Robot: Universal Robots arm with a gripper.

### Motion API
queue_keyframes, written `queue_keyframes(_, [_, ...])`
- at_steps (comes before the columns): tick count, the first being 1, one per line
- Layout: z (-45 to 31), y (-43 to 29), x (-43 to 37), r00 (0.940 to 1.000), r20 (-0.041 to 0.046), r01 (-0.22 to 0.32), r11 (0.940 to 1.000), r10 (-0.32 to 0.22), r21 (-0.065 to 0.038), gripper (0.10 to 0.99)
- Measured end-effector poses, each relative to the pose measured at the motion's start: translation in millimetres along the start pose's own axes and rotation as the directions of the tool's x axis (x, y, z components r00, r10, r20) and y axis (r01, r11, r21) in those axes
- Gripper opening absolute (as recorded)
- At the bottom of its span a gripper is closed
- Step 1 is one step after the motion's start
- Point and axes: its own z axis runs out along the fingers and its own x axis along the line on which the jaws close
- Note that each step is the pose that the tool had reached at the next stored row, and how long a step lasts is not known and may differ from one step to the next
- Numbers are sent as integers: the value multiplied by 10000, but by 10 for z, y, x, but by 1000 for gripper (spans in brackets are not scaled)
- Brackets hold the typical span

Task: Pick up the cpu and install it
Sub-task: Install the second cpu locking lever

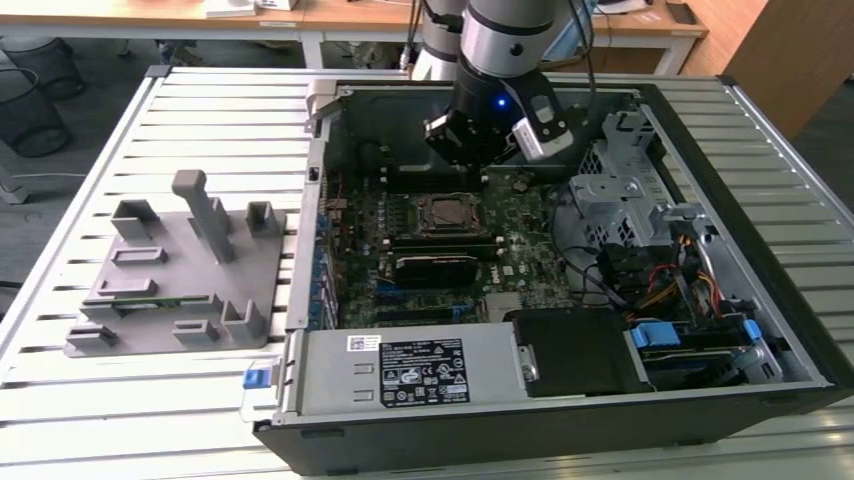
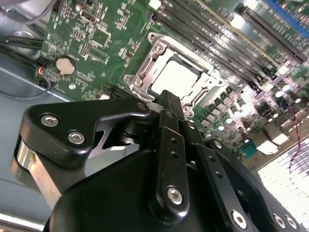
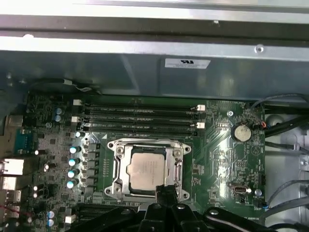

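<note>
I have the arm reaching down into the open computer case point(image 1: 747, 200), which lies on its side on a slatted metal table point(image 1: 200, 110). In the exterior view the gripper point(image 1: 461, 150) hangs over the green motherboard point(image 1: 534, 215), just beyond the socket frame point(image 1: 445, 212) as that camera sees it.

The cpu point(image 3: 146, 170) already sits in the socket: in the first wrist view its pale silvery top lies flat inside the metal socket frame point(image 3: 116, 166), below a row of memory slots point(image 3: 140, 118). The second wrist view shows the same chip point(image 2: 176, 77) seated squarely within the frame.

In both wrist views the black fingers point(image 3: 166, 195) are drawn together to a narrow point with nothing between them, and their tip hangs over the near edge of the socket, close to the cpu; I cannot tell whether it touches.

A round coin battery point(image 3: 241, 132) sits on the board beside the socket. On the table at the exterior view's left stands a grey plastic holder point(image 1: 174, 275) with upright posts, well apart from the case
</note>
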Motion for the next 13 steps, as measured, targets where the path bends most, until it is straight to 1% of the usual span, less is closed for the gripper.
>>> queue_keyframes(2, [-3,-27,1,10000,-2,-2,10000,2,-1,106])
queue_keyframes(4, [-3,-35,-2,10000,-45,-7,10000,7,-3,106])
queue_keyframes(5, [-3,-35,-8,9999,-113,-14,10000,14,-5,106])
queue_keyframes(7, [-4,-37,-19,9996,-295,-32,10000,31,-10,106])
queue_keyframes(8, [-4,-38,-21,9993,-367,-40,10000,39,-13,106])
queue_keyframes(9, [-4,-40,-22,9992,-398,-43,10000,43,-13,106])
queue_keyframes(13, [1,-65,-22,9991,-411,-44,10000,44,-13,106])
